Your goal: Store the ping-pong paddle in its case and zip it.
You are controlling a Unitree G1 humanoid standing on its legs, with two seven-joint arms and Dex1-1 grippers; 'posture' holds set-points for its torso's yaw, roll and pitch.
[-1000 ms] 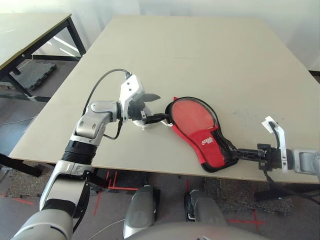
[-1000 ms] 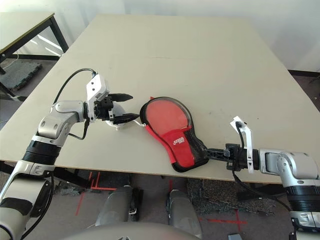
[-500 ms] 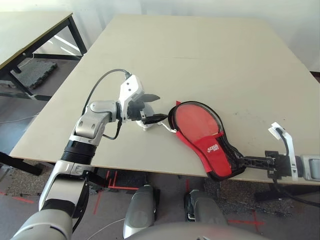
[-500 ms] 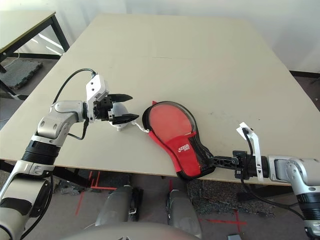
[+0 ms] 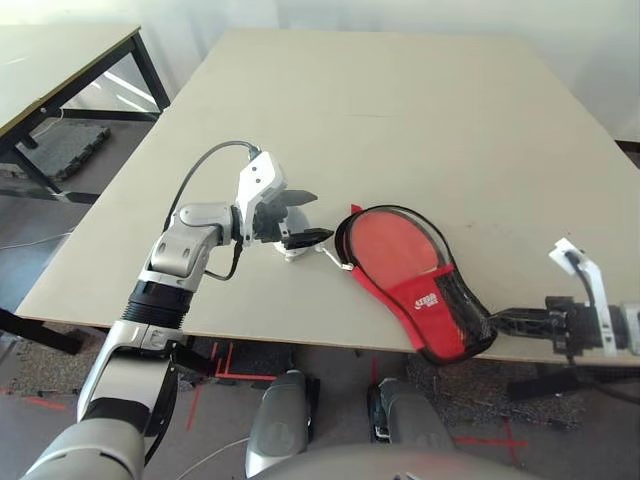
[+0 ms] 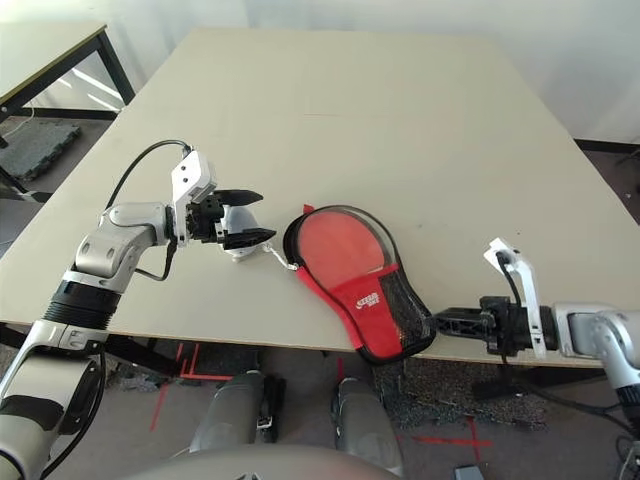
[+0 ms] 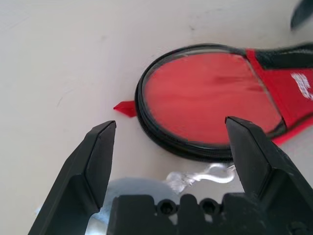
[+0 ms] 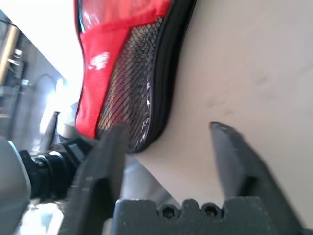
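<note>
From the head camera, the red and black paddle-shaped soft case (image 5: 412,285) lies near the front edge of the big beige wooden table (image 5: 400,110). Its narrow mesh end reaches the table edge. Through the clear round side I see a red face, so the ping-pong paddle (image 5: 393,238) is inside the case. The left gripper (image 5: 302,217) hangs just left of the case with its two black fingers spread and nothing between them. Under it lies a small grey plush toy (image 5: 291,221) with a white cord towards the case. The right gripper (image 6: 452,321) is at the front table edge, just beside the narrow end of the case; there I cannot tell its fingers.

In the left wrist view, the two black fingers (image 7: 98,161) stand wide apart, and the round end of the case lies beyond them, apart from them.

In the right wrist view, the right fingers (image 8: 105,161) are spread and empty, with the mesh end of the case near one of them.
</note>
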